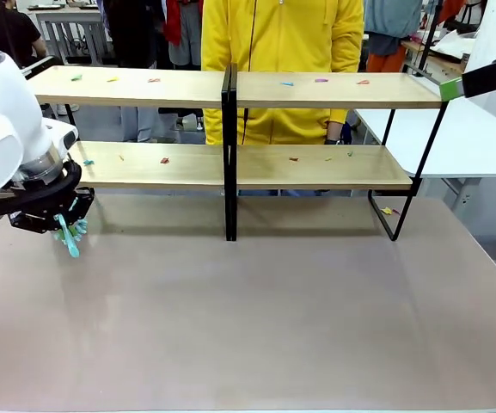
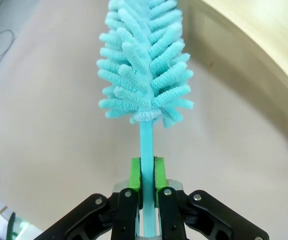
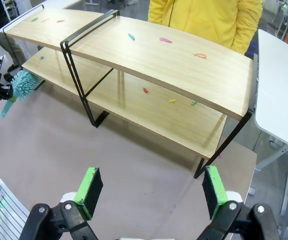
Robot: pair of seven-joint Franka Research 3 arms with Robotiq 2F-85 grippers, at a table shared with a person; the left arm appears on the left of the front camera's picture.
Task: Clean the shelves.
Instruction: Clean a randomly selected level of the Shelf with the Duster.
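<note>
Left gripper clamped on a duster by the shelves' left end, right gripper empty and wide.

In front of the shelves [image 1: 316,89], the left gripper [image 2: 147,169] has its green pads [image 2: 135,172] pressed tight on the thin teal handle of a fluffy teal duster [image 2: 144,65], whose head sits over the tabletop [image 1: 256,301] close to the lower board's left end; whether it touches the wood is hard to tell. The right gripper [image 3: 153,182] hangs above and in front of the shelves' right part, fingers spread wide with nothing between them. The shelves stand across the far half of the tabletop, both boards dotted with small coloured scraps [image 3: 164,40], possibly paper. Two more scraps lie by the shelves' right foot. Behind the shelves stands a person in a yellow top [image 1: 282,34].
</note>
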